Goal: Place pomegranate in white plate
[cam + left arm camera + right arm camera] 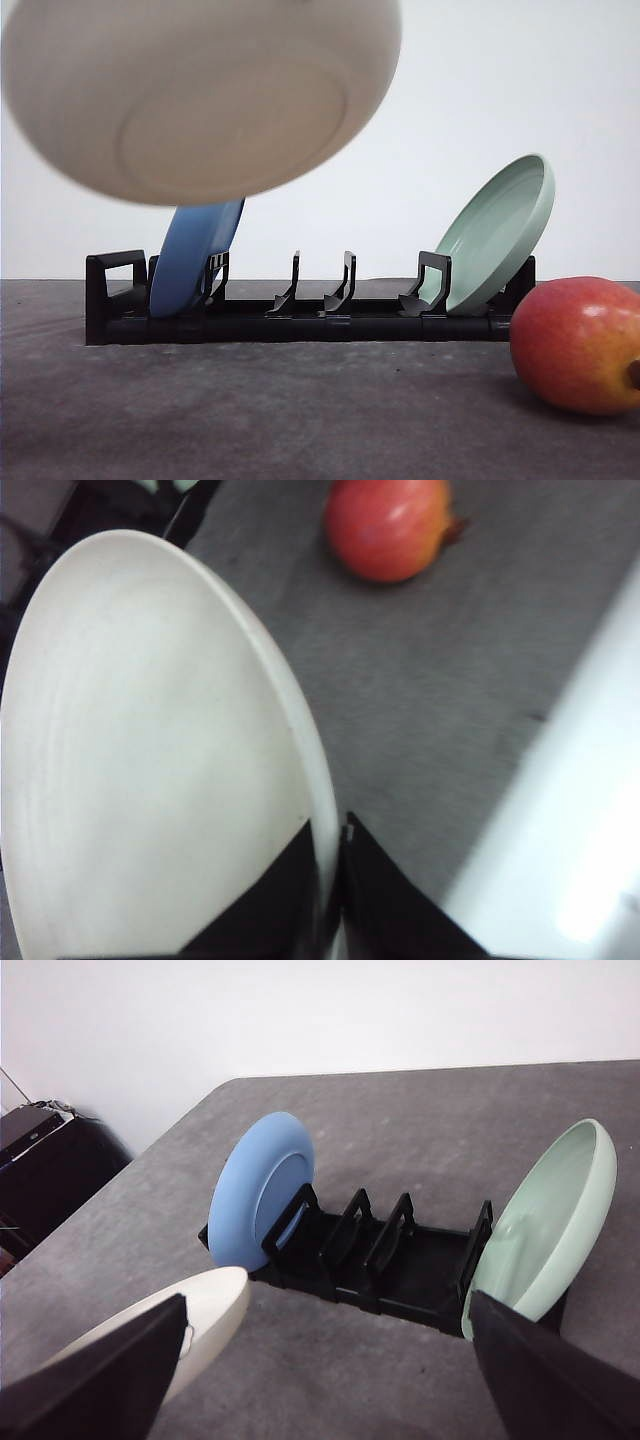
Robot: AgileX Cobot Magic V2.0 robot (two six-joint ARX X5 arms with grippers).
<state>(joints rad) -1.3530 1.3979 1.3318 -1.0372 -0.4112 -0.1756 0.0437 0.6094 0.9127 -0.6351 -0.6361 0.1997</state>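
Two plates standing in the black rack [300, 315]: blue plate [195, 260] and green plate [497, 235]. Left gripper [335, 900] pinching white plate [200, 95], lifted up. Pomegranate [578, 345] on gray table [250, 410], beside rack. Right gripper [330, 1380] wide open.

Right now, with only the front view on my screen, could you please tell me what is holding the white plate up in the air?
Observer: The left gripper is shut on the white plate, one finger on each side of its rim.
Operator: Is anything lying in it?
Observer: No, the left wrist view shows its smooth inner face bare.
Operator: And the right gripper?
Observer: The right gripper is open with nothing between its fingers, facing the black rack.
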